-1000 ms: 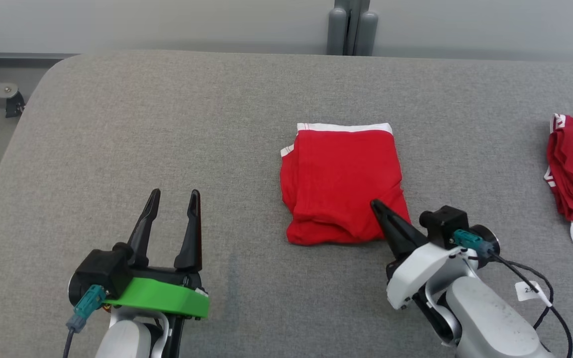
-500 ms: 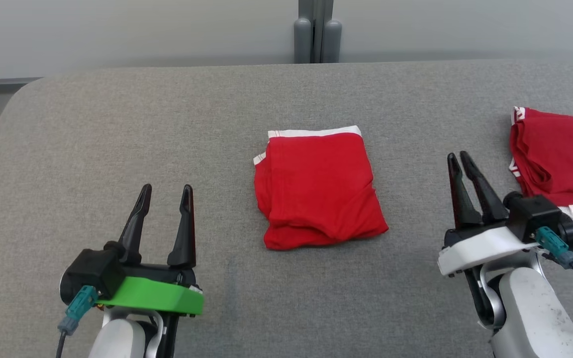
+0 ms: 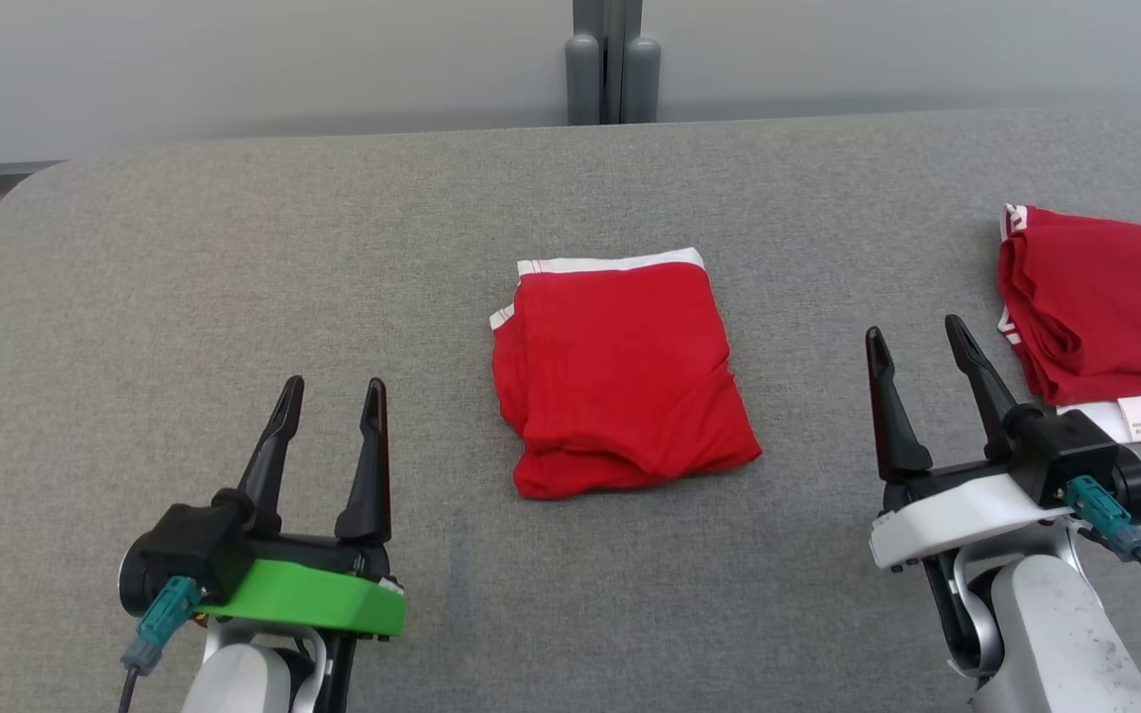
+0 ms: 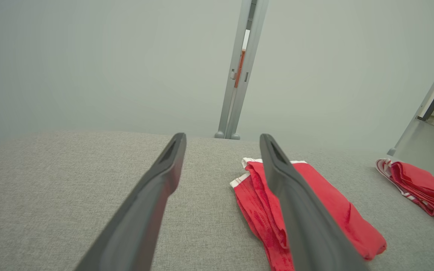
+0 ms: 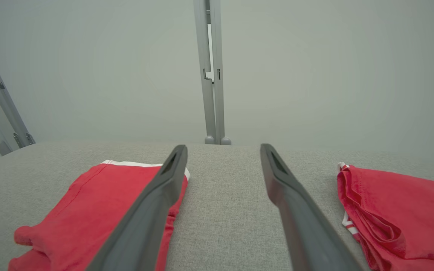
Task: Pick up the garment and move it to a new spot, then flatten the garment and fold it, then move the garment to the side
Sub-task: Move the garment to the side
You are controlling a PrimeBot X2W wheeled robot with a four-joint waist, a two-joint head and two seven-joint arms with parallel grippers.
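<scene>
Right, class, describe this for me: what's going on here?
A two-armed robot is folding clothes. A red garment lies folded in the middle of the table, untouched. The left jaws and right jaws stand open and empty, one either side of it. A second garment lies to the right.

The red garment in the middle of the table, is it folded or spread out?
Folded. The red garment lies as a compact rectangle on the table, with stacked layers showing along its left edge.
</scene>
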